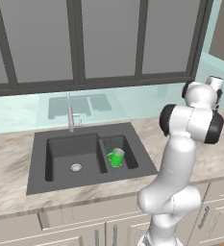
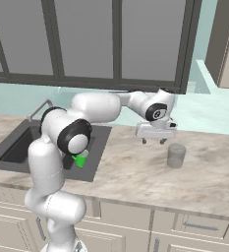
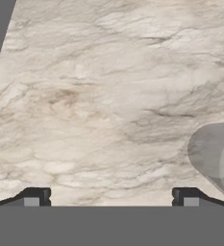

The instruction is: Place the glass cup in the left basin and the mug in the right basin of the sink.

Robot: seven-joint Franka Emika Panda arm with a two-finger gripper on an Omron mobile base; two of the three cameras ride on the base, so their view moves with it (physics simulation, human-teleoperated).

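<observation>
The green mug [image 1: 116,157] stands inside the right basin [image 1: 125,153] of the dark sink [image 1: 39,166], and the wider left basin [image 1: 72,156] beside it shows its round drain [image 1: 76,167]. The glass cup [image 2: 176,155] stands upright on the marble counter [image 2: 135,172], well apart from the sink. The gripper [image 2: 153,141] hangs above the counter just beside the cup, its fingers spread wide and holding nothing. In the hand view the cup [image 3: 213,156] lies at the right edge.
</observation>
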